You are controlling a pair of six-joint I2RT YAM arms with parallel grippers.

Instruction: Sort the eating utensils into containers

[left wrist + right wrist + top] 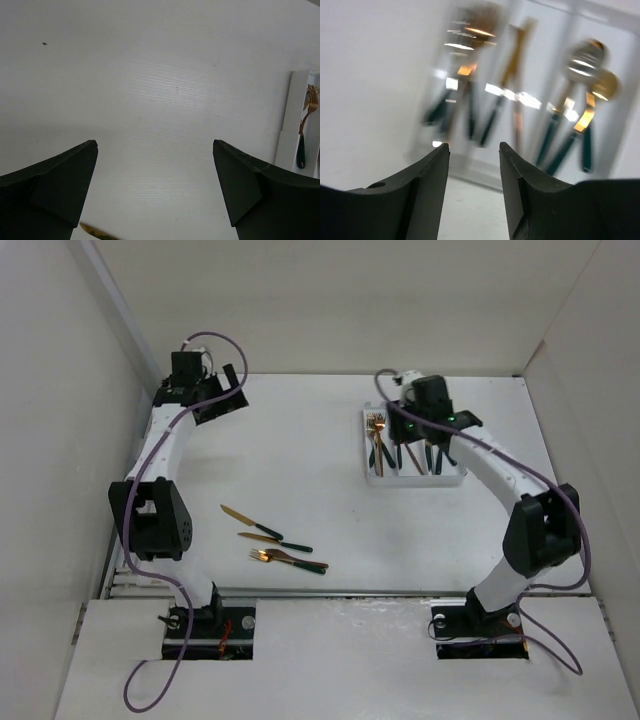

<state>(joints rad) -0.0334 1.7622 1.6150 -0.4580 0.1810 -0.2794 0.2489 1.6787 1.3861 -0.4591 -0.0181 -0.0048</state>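
Note:
The white tray [415, 481] stands at the far right, with forks [376, 426], knives and spoons lying in its three compartments. My right gripper [432, 440] hovers over it, open and empty; its wrist view [474, 146] shows the blurred tray [470, 167] just ahead, with forks [465, 60] on the left and spoons [585, 65] on the right. Two knives [250, 523] [275, 541] and two forks [290, 559] lie on the table at front left. My left gripper [228, 392] is raised at the far left, open and empty [155, 142].
White walls close in the table at the left, back and right. The left wrist view shows bare table, the tray's edge [287, 130] with a fork [309, 112] at far right, and a knife tip [95, 231] at the bottom.

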